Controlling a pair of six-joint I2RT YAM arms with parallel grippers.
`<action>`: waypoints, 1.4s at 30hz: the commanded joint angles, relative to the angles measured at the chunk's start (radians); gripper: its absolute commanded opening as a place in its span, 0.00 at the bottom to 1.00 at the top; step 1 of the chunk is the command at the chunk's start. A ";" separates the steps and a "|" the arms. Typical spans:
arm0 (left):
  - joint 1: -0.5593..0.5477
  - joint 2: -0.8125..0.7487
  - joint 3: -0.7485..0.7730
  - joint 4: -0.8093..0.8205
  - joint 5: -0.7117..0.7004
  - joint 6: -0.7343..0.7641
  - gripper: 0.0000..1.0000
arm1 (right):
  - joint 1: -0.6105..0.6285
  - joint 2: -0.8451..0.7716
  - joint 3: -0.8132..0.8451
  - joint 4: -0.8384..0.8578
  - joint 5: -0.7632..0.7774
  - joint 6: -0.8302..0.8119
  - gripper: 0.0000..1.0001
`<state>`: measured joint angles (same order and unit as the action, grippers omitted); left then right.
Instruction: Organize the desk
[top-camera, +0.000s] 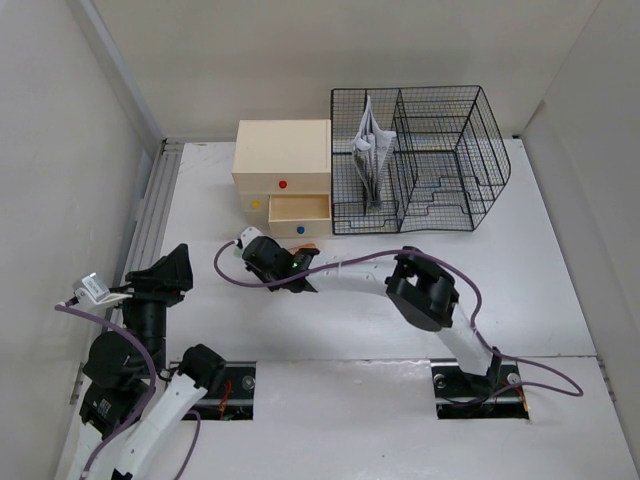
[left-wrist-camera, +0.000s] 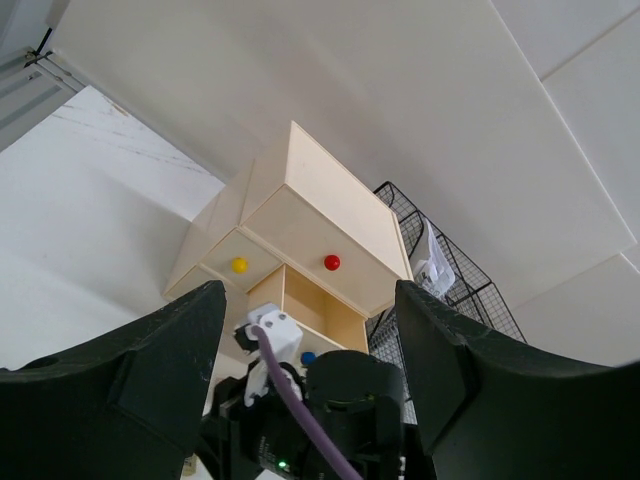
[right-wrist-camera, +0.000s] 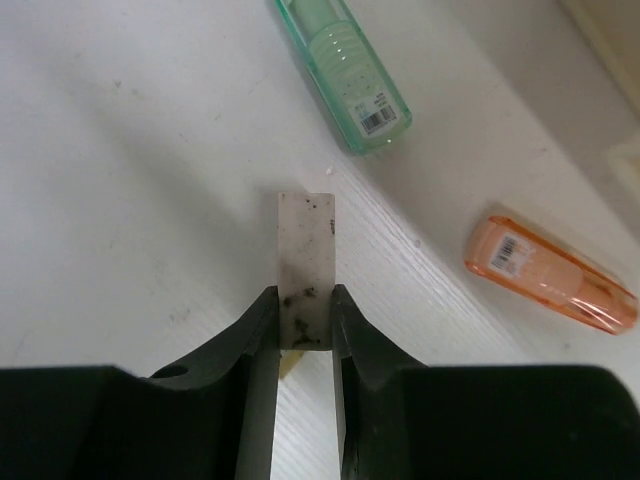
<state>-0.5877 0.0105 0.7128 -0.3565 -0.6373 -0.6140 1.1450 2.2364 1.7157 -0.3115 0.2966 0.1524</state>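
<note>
Now: right claw (right-wrist-camera: 303, 305) clamped on smudged white rectangular eraser (right-wrist-camera: 305, 240) just above large white matte tabletop (right-wrist-camera: 120, 150), which spans under both arms. Left claw (left-wrist-camera: 305, 300) at near left, jaws well apart, holding nothing.

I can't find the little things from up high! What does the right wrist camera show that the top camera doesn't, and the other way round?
Only the right wrist shows plainly: a small smudged white rectangular block pinched in the right gripper, a green see-through plastic tube and an orange see-through plastic tube. Only the top: the beige wooden drawer box and the black wire basket. Both: the flat white desk and the right gripper.
</note>
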 joint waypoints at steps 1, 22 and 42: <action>-0.003 -0.012 -0.004 0.025 -0.009 0.007 0.66 | 0.004 -0.158 -0.022 0.054 -0.001 -0.057 0.00; -0.003 -0.012 -0.004 0.025 -0.009 0.007 0.66 | -0.043 -0.316 -0.021 0.129 0.389 -0.313 0.00; -0.003 0.006 -0.004 0.025 -0.018 0.007 0.66 | -0.111 -0.392 -0.031 0.104 0.101 -0.286 0.40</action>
<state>-0.5877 0.0105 0.7128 -0.3565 -0.6430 -0.6140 1.0286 1.9396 1.6600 -0.2295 0.5400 -0.1589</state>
